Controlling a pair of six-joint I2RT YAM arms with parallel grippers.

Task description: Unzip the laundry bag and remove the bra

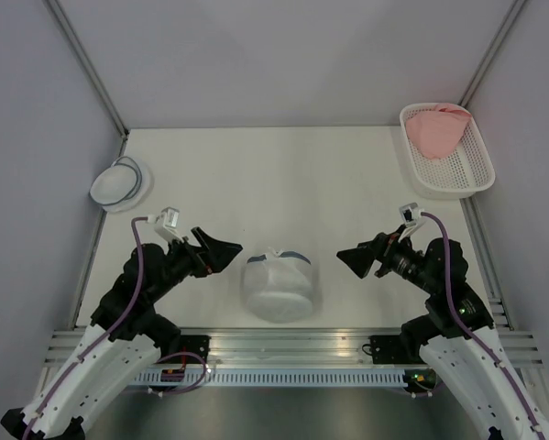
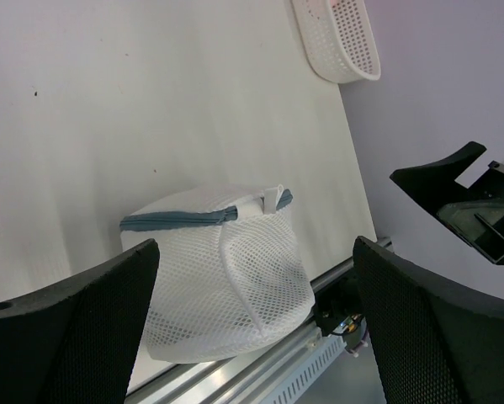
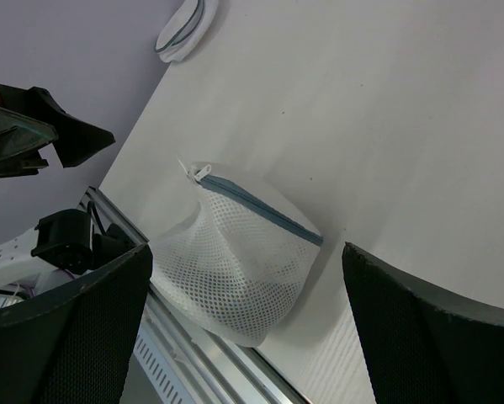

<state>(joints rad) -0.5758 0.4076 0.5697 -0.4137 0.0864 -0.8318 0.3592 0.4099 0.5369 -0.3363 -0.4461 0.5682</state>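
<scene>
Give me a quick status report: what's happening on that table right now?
Left gripper open, right gripper open, flanking the laundry bag, neither touching. Zipper looks shut. Nothing blocking either approach.

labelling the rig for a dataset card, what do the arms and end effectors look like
White shells on lower links, black joints above, a purple cable along each arm. The left end effector and right end effector have broad matte-black wedge fingers.

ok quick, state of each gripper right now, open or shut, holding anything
Left gripper: jaws open wide, holding nothing.
Right gripper: jaws open wide, holding nothing.
</scene>
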